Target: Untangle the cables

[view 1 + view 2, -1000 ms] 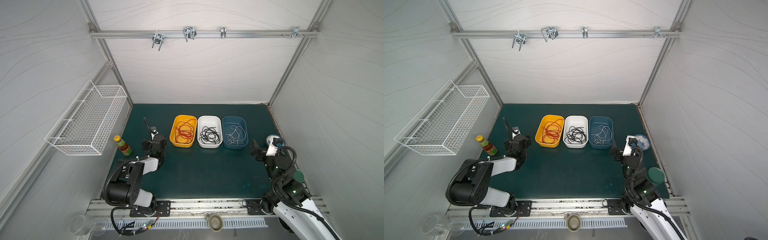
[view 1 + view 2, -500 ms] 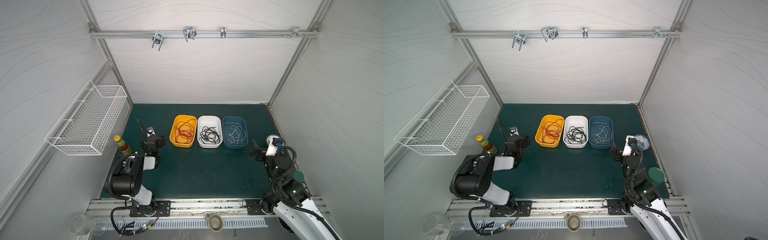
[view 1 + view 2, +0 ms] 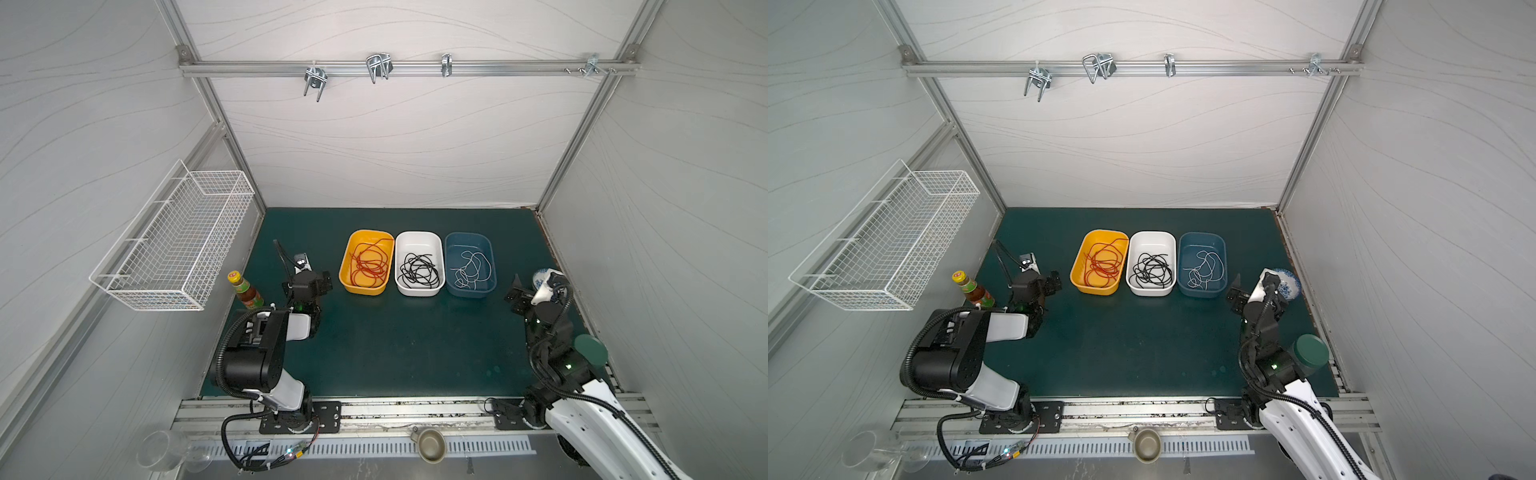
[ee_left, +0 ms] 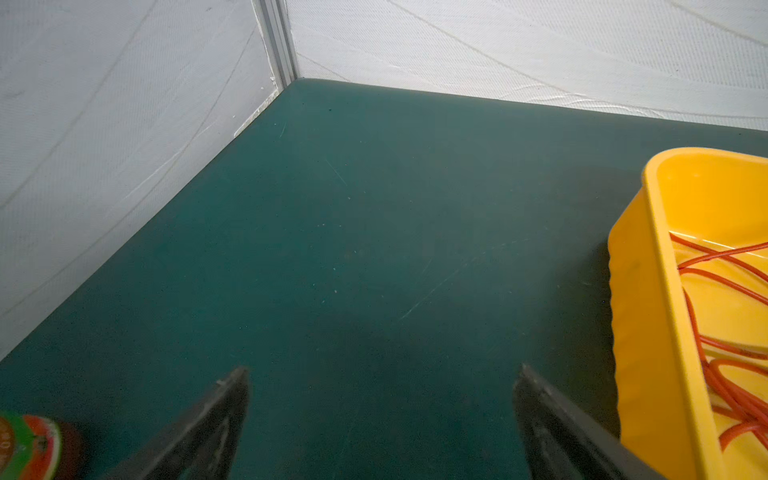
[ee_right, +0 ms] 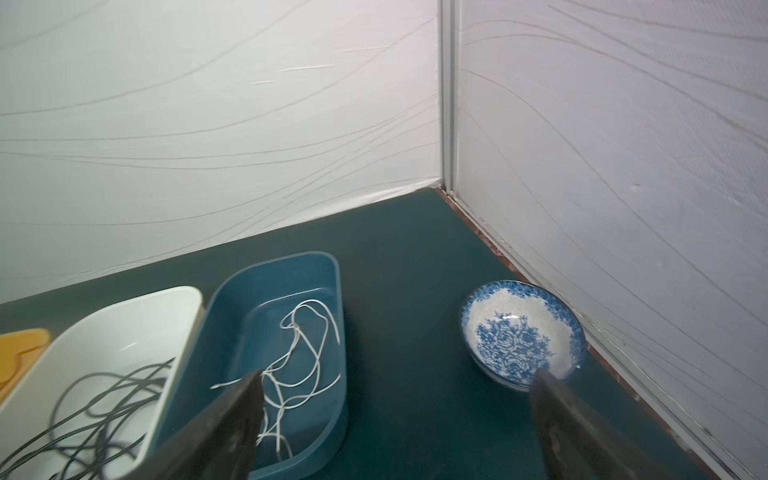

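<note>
Top views: red cable (image 3: 368, 266) lay in yellow tray (image 3: 365, 290), black cable (image 3: 417, 271) in white tray (image 3: 417, 292), white cable (image 3: 466, 274) in blue tray (image 3: 469, 294).
Left gripper (image 4: 382, 370): gaped, empty.
Right gripper (image 5: 397, 374): gaped, empty.

Dark green table top (image 3: 395, 340). Toward the back, in a tight side-by-side row: yellow tub (image 3: 363, 289), white tub (image 3: 417, 292), blue tub (image 3: 469, 294). Sauce bottle (image 3: 245, 291) stands at left edge. Blue-patterned bowl (image 5: 519, 336) near right edge.

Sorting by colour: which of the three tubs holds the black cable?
The white tub in the middle; the yellow tub holds a red cable, the blue tub a white cable.
</note>
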Robot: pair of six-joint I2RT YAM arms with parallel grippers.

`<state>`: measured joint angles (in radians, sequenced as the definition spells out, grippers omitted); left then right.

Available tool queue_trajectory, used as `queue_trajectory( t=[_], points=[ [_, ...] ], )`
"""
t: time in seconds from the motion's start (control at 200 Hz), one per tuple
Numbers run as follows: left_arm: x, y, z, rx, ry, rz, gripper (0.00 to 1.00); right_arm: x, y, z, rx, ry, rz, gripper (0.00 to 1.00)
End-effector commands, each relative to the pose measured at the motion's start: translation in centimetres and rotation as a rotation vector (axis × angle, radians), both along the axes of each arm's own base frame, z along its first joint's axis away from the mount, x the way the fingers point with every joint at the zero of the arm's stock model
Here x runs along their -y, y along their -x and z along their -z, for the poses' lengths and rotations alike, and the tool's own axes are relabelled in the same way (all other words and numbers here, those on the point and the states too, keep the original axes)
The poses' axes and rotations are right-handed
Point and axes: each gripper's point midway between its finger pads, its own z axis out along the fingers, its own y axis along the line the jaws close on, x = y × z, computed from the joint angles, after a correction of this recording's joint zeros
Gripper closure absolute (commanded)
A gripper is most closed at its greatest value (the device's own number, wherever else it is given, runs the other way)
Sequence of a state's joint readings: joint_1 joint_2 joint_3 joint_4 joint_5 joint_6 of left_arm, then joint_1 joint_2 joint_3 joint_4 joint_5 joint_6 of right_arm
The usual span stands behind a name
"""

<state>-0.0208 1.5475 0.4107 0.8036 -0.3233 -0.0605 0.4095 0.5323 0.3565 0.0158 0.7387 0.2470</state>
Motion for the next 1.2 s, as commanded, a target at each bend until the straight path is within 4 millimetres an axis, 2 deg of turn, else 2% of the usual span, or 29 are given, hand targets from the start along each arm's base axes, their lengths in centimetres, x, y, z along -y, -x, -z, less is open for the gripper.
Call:
queue_trajectory(
  t=[0.0, 0.335, 0.495, 0.585, 0.655, 0.775, 0.97, 1.11, 1.195],
  points=[
    [0.0, -0.6, -1.1, 0.053, 0.002, 0.005, 0.0, 0.9, -1.1, -0.3, 0.012, -0.067, 0.053, 0.01],
    [0.0, -0.5, -1.0, 0.053, 0.002, 0.005, 0.0, 2.2, -4.2, 0.6, -0.044, -0.059, 0.121, 0.01],
    [0.0, -0.6, -1.1, 0.053, 0.002, 0.003, 0.0, 1.2, -6.1, 0.5, -0.061, -0.009, 0.064, 0.01],
    [0.0, -0.6, -1.1, 0.054, 0.002, 0.003, 0.0, -0.2, -7.5, 0.7, -0.078, 0.023, -0.04, 0.01],
    [0.0, -0.6, -1.1, 0.055, 0.002, 0.004, 0.0, -1.1, -8.2, 1.3, -0.101, 0.047, -0.1, 0.01],
    [0.0, -0.6, -1.0, 0.053, 0.003, 0.003, 0.0, -1.2, -8.8, 2.0, -0.107, 0.04, -0.121, 0.01],
    [0.0, -0.6, -1.1, 0.053, 0.003, 0.005, 0.0, -1.7, -10.0, 4.9, -0.181, 0.066, -0.177, 0.01],
    [0.0, -0.6, -1.1, 0.053, 0.001, 0.003, 0.0, -3.2, -11.0, 5.8, -0.204, 0.13, -0.277, 0.01],
    [0.0, -0.6, -1.1, 0.054, 0.003, 0.004, 0.0, -2.9, -11.4, 6.3, -0.202, 0.115, -0.251, 0.01]
  ],
)
